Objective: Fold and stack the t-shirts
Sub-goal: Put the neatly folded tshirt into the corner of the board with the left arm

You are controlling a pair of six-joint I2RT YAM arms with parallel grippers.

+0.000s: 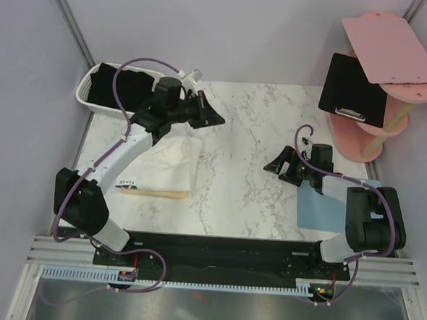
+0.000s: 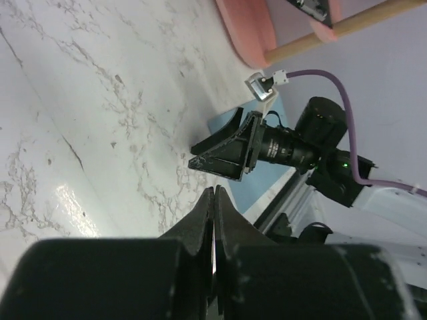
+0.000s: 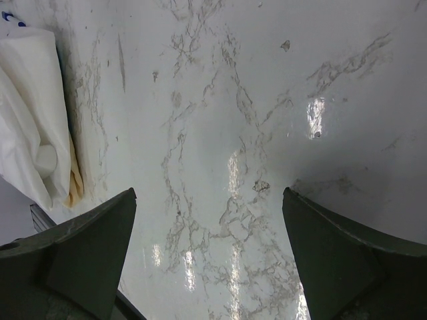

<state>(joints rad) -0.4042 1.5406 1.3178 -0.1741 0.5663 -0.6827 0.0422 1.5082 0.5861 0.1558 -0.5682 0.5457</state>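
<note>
At the upper left of the top view, the black t-shirt (image 1: 123,88) lies bunched in a white basket (image 1: 83,95), and I judge it the next one to fetch. Lower down, the white t-shirt (image 1: 173,161) rests folded on the pale yellow t-shirt (image 1: 161,193), on the marble table (image 1: 244,133).

Right of the basket, the left gripper (image 1: 216,117) hovers over bare marble with its jaws pressed together on nothing. It should open them, pinch 1 layer near the collar, lift clear of the rim and spread the cloth flat.

At centre right, the right gripper (image 1: 277,164) is spread wide and empty, free to take the opposite shoulder.

The left arm hides part of the basket and white shirt. Only a strip of yellow shows, and the print's blue corner.
</note>
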